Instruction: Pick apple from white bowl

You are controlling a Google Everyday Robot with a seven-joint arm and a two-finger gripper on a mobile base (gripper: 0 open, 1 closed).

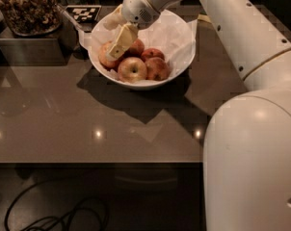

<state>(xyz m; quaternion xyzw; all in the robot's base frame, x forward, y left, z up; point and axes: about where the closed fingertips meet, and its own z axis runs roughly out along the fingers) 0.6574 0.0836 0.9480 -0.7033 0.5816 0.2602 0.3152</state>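
The white bowl [177, 69], lined with crumpled white paper, stands at the back middle of the dark table. The pale yellow-orange apple [105, 59] lies at the bowl's left side, partly hidden behind a finger. A yellow-red apple with a stem dimple [132, 70] lies in front, and smaller dark red apples [157, 67] lie to its right. My gripper [116, 32] hangs over the bowl's left part, open. One cream finger [120, 41] reaches down against the pale apple and the other is up by the paper's edge.
A clear container of brown snacks [25, 6] sits on a grey box [30, 49] at the back left. A black-and-white tag [85, 12] lies behind the bowl. My arm's large white body [251, 153] fills the right side. The table's front edge [97, 161] runs across, with cables [54, 215] on the floor below.
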